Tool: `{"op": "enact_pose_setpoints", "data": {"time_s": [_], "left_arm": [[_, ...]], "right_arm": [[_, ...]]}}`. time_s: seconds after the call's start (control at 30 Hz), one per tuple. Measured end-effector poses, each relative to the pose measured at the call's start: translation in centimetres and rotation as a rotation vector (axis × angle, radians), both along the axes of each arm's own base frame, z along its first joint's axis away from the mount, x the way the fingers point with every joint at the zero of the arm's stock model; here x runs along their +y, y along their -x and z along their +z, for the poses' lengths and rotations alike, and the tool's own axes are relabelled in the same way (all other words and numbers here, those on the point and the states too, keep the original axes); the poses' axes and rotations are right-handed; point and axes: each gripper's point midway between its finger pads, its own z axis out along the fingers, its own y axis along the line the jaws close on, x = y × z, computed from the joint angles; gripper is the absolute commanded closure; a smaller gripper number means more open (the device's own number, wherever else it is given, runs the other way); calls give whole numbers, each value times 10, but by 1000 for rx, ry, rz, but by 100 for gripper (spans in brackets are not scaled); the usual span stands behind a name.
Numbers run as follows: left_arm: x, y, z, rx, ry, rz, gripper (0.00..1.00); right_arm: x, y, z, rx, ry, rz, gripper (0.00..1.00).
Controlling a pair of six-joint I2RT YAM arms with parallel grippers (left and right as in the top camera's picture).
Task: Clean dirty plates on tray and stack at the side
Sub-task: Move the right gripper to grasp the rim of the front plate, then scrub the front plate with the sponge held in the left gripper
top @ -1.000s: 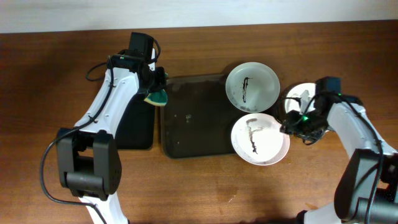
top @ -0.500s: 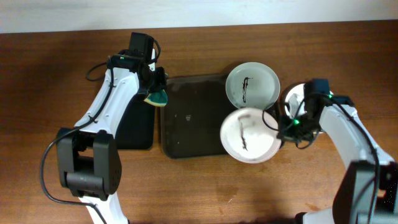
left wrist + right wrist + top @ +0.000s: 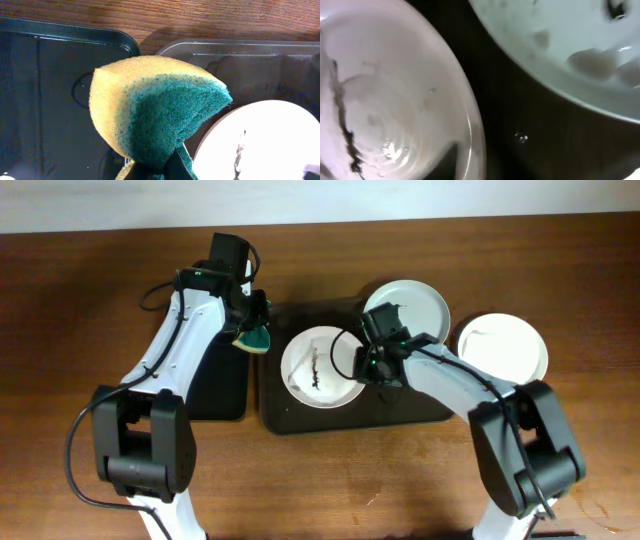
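The dark brown tray [image 3: 400, 405] lies mid-table. A white plate [image 3: 318, 370] with a dark streak sits on its left half. My right gripper [image 3: 363, 370] is slightly open at that plate's right rim; the right wrist view shows the rim [image 3: 385, 95] between the fingers [image 3: 470, 165]. A second smeared plate [image 3: 412, 310] sits at the tray's far right corner, partly under my right arm. A third plate [image 3: 503, 348] lies on the table to the right. My left gripper [image 3: 250, 330] is shut on a yellow-green sponge [image 3: 155, 110] above the tray's far left corner.
A narrower black tray [image 3: 215, 385] lies left of the brown tray, under my left arm; it also shows in the left wrist view [image 3: 45, 100]. The second plate [image 3: 560, 45] and bare tray floor [image 3: 545, 140] show in the right wrist view.
My right gripper has carried the streaked plate leftward, from the tray's right edge to its left half. The left arm and sponge have not moved.
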Motion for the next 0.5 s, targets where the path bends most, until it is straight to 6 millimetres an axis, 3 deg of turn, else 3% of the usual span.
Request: {"op": "enact_pose_setpoints", "data": {"time_s": [0.1, 0.17, 0.3, 0.37, 0.4, 0.5], "left_arm": [[0, 0, 0, 0, 0, 0, 100], [0, 0, 0, 1, 0, -1, 100], [-23, 7, 0, 5, 6, -64, 100], [-46, 18, -2, 22, 3, -143, 100], [-52, 23, -2, 31, 3, -166, 100], [-53, 25, -3, 39, -1, -181, 100]], "right_arm": [[2, -1, 4, 12, -18, 16, 51], [-6, -10, 8, -1, -27, 9, 60], [-12, -15, 2, 19, -80, 28, 67], [-5, -12, -1, 40, -114, 51, 80], [-2, -10, -1, 49, -130, 63, 93], [4, 1, -3, 106, -172, 61, 96]]}}
